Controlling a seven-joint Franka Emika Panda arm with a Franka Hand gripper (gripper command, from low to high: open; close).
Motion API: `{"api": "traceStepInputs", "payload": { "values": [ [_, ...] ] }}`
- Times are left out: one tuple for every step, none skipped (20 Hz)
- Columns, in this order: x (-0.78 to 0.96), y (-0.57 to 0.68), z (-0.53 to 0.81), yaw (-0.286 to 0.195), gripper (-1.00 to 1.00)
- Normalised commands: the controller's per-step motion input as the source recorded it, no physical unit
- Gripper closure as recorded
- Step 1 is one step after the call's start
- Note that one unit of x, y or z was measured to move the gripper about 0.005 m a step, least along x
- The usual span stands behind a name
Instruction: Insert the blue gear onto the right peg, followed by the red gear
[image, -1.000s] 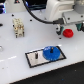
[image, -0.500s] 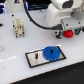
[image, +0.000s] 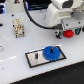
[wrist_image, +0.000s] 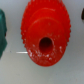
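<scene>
The blue gear (image: 51, 52) is a bright, saturated blue with a darker spot at its centre, lying on a white rectangular plate (image: 35, 59) edged all round in black, and the short pin (image: 36, 55) standing on that plate is dark grey. The red gear (wrist_image: 44, 33) is a vivid, slightly glossy red with a dark, shadowed centre hole (pale speckles show along its rim near the hole). The counter (image: 15, 70) is plain white, the robot arm (image: 61, 10) is white with grey shading, and a dark green object (wrist_image: 2, 30) sits at the edge of the wrist view.
</scene>
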Motion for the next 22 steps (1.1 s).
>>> {"api": "traceStepInputs", "payload": {
  "values": [
    [-0.14, 0.03, 0.00, 0.000, 1.00],
    [-0.10, 0.03, 0.02, 0.000, 1.00],
    [-0.08, 0.02, 0.03, 0.000, 1.00],
    [-0.08, 0.00, 0.04, 0.000, 1.00],
    [-0.08, 0.02, 0.02, 0.000, 1.00],
    [-0.14, 0.05, 0.01, 0.000, 1.00],
    [-0.02, 0.03, 0.07, 0.000, 1.00],
    [-0.01, 0.03, 0.11, 0.000, 1.00],
    [0.02, 0.02, 0.26, 0.000, 1.00],
    [0.04, -0.06, 0.39, 0.000, 1.00],
    [0.08, -0.07, 0.48, 0.000, 1.00],
    [0.09, -0.08, 0.58, 0.000, 1.00],
    [0.15, -0.07, 0.60, 0.000, 1.00],
    [0.19, -0.07, 0.62, 0.000, 1.00],
    [0.24, -0.07, 0.63, 0.000, 1.00],
    [0.26, -0.05, 0.63, 0.000, 1.00],
    [0.28, -0.05, 0.63, 0.000, 1.00],
    [0.32, -0.07, 0.64, 0.000, 1.00],
    [0.36, -0.11, 0.64, 0.000, 1.00],
    [0.39, -0.20, 0.63, 0.000, 1.00],
    [0.41, -0.28, 0.60, 0.000, 1.00],
    [0.45, -0.34, 0.60, 0.000, 1.00]
  ]
}}
